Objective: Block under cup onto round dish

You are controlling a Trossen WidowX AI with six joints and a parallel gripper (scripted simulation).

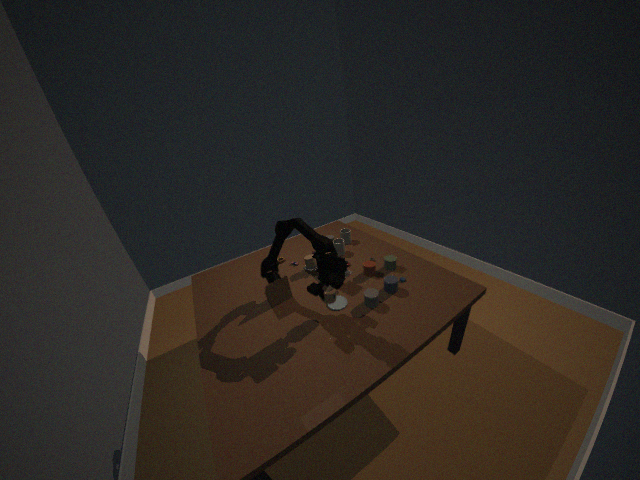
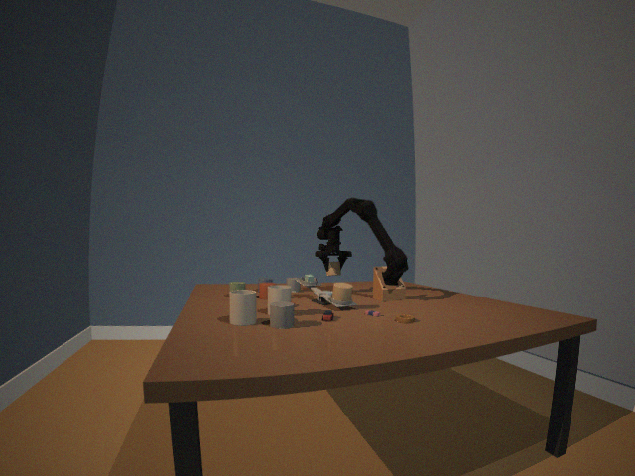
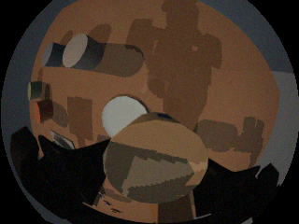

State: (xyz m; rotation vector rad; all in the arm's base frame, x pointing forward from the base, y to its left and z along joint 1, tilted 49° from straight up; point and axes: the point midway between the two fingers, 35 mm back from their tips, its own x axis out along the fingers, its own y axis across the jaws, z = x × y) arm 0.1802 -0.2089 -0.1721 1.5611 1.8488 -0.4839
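My gripper (image 1: 329,292) (image 2: 333,267) (image 3: 155,147) is shut on a tan cup (image 1: 329,296) (image 2: 333,270) (image 3: 161,135), held in the air. In the top view this cup overlaps the rim of the white round dish (image 1: 339,304) (image 3: 121,114); the wrist view shows the dish beyond the cup, partly covered by it. The other tan cup (image 1: 309,261) (image 2: 341,292) stands on the lowered near end of the balance (image 2: 321,295). A pale green block (image 2: 309,278) lies uncovered on the raised far end. The arm hides that end in the top view.
A grey cylinder (image 1: 371,298) (image 3: 84,52) and a blue one (image 1: 390,284) stand near the dish. Red (image 1: 369,268) (image 2: 265,290) and green (image 1: 389,262) (image 2: 237,287) cylinders stand farther off. Pale tall cylinders (image 2: 242,307) (image 2: 279,297), a toy car (image 2: 327,316) and a ring (image 2: 404,318) are beyond the balance.
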